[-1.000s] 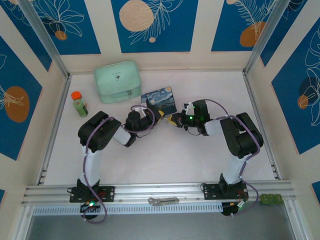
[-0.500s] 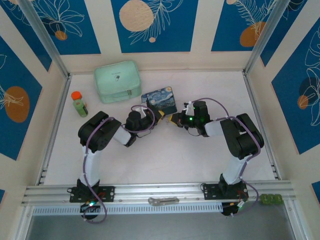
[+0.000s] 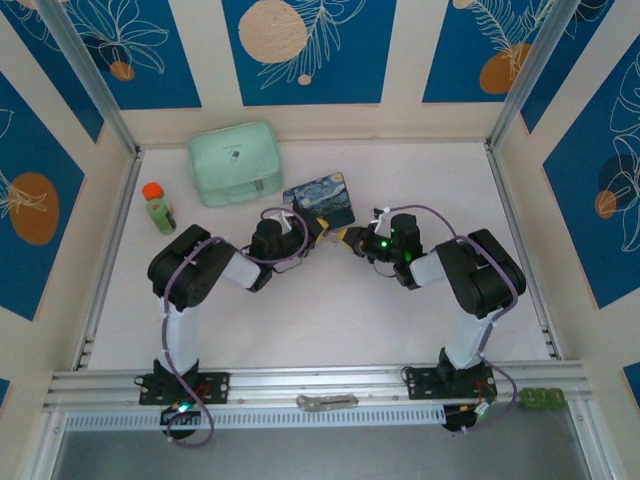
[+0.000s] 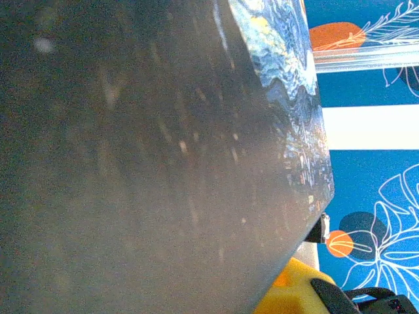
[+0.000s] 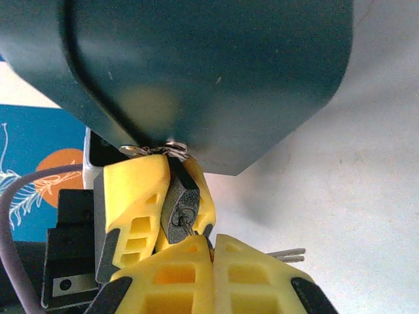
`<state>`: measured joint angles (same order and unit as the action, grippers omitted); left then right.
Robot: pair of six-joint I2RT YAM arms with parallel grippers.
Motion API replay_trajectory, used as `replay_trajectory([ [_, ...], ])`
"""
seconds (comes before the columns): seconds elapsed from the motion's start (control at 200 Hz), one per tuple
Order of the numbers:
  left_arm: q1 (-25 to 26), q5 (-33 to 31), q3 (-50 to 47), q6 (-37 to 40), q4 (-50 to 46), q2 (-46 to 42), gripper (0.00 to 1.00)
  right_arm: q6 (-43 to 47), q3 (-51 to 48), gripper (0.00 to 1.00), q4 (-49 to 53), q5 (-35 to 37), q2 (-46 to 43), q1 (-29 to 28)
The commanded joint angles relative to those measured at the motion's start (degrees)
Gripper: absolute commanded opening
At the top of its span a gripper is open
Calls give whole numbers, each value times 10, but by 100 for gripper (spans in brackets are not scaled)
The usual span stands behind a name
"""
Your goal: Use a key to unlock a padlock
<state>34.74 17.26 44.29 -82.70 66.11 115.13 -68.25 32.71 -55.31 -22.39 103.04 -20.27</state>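
1. White tabletop (image 3: 330, 310) is spreading out below you, with blue leaf-patterned wall panels (image 3: 340, 60) closing it in. Nearest you, well short of the tin (image 3: 320, 203), a flat grey metal tool (image 3: 326, 402) is lying on the aluminium rail (image 3: 300, 381).
2. Both your arms are reaching inward, and their grippers are meeting just in front of the tin's near edge.
3. Your right gripper (image 5: 211, 255) is sitting just in front of the tin. Its yellow fingers are pressing together and pinching the key (image 5: 189, 226), whose thin shaft is poking into the keyhole.
4. Your left gripper (image 3: 320, 231) is clamping the padlock (image 5: 179, 208) between its fingers (image 5: 134, 196), right beneath the tin's near corner. The keyhole face is looking dark grey in the right wrist view. The thin shackle (image 5: 154, 150) is lying against the tin's lower edge or just off it; you cannot tell which.
5. Your left wrist camera is pressing in so close that the tin's side is blurring to grey, with painted swirls showing along one edge and a yellow finger (image 4: 288, 297) peeking out below it.
6. Beyond the tin and to its left, a mint-green case (image 3: 235, 163) is resting on the table. Farther left of the tin, a small green bottle (image 3: 158, 208) with an orange cap is standing upright.
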Motion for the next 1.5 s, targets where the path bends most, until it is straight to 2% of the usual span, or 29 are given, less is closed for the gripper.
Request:
replay_trajectory([
  [0.0,38,53,-4,-5,29,-34,0,-44,-5,0,-21,35,-13,-11],
  [0.205,39,42,1,4,31,-32,0,-105,-6,0,41,58,-51,-31],
  [0.455,40,26,6,5,40,-31,0,-117,-13,0,68,103,-76,-65],
  [0.585,43,42,15,1,39,-29,0,-118,-3,0,17,82,-43,-58],
  [0.73,51,49,14,0,31,-34,0,-101,31,0,7,64,-21,-61],
  [0.96,64,76,21,-2,32,-35,0,-56,97,0,82,35,-17,-51],
  [1.08,65,80,22,-2,35,-35,0,-61,105,0,85,31,-3,-50],
  [1.185,66,85,24,7,52,-32,0,-100,101,0,75,18,10,-47],
  [1.3,59,103,27,10,145,4,0,-186,95,0,79,-7,20,-37],
  [1.495,49,123,5,89,115,-18,0,-301,103,0,98,-76,21,-20],
])
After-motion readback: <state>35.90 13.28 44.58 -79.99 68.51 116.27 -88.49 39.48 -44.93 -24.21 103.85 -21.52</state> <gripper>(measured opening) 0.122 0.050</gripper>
